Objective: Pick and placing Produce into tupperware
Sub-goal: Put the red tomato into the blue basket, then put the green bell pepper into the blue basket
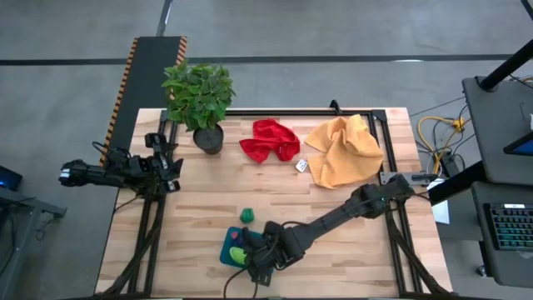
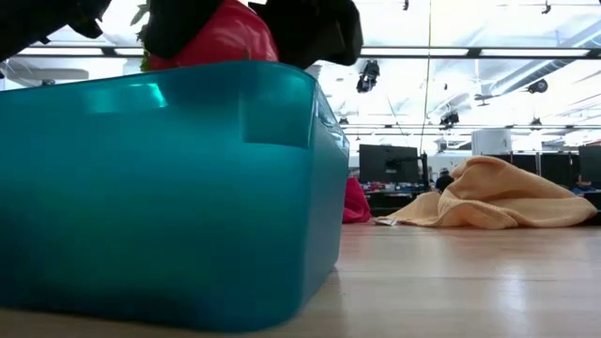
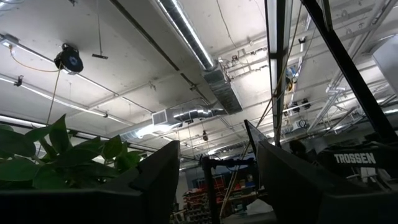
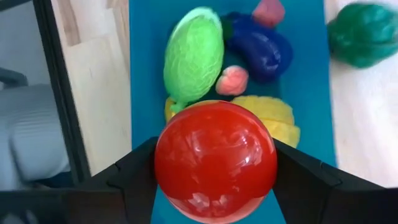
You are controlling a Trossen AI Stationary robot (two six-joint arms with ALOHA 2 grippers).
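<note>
Tupperware (image 4: 308,93), smooth teal plastic, lies under right gripper (image 4: 214,177) clamping glossy round red produce (image 4: 214,162).

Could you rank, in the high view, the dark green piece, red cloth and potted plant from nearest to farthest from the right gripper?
From the right gripper:
1. Dark green piece, on the table beside the tupperware.
2. Red cloth, table's far side.
3. Potted plant, far left corner.

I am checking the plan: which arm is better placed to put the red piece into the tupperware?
The right. Its gripper holds the red piece directly above the tupperware. The left gripper waits at the table's far left edge, holding nothing.
</note>
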